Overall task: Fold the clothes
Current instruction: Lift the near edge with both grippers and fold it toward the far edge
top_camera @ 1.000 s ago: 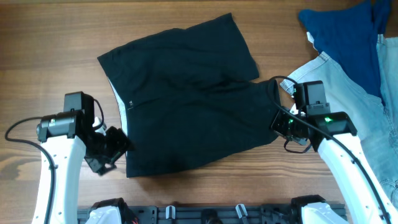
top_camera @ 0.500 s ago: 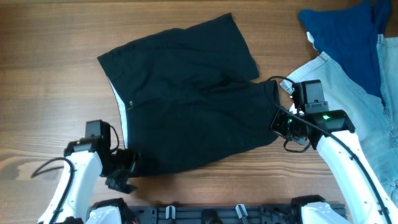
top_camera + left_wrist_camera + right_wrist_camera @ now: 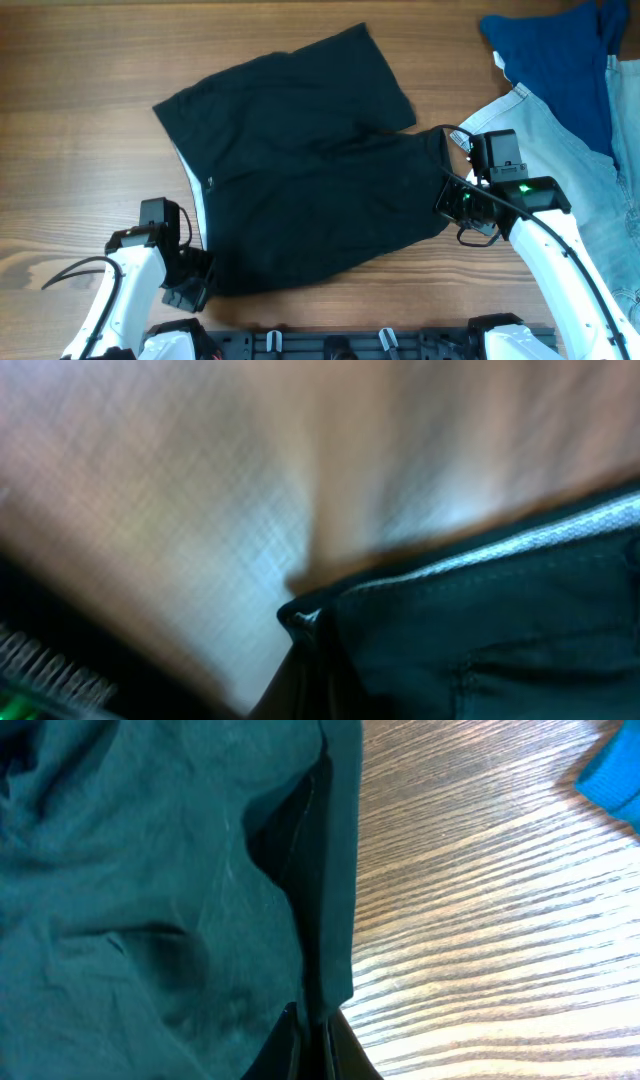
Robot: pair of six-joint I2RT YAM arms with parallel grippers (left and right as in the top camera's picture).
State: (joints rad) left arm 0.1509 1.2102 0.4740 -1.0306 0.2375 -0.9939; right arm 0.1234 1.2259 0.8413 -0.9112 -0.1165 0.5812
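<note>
Everything's pretty smeared here (loads of motion blur). The wood table (image 3: 200,480) fills the top and left as a tan wash. Black shorts (image 3: 520,640) take up the lower right, with a pale strip (image 3: 520,535) along their upper edge. One corner pokes up near the middle. Bottom-left is dark, can't make it out.

A light-blue denim garment (image 3: 585,190) is lying crumpled near the right gripper's (image 3: 447,203) fingers, off to their right, and is running out past the frame edge. A royal-blue cloth (image 3: 550,50) is overlapping its far end, well ahead of those fingers. The brown wooden table (image 3: 80,70) is carrying both. A black rail (image 3: 350,343) is running along the table's near edge, behind those fingers.
</note>
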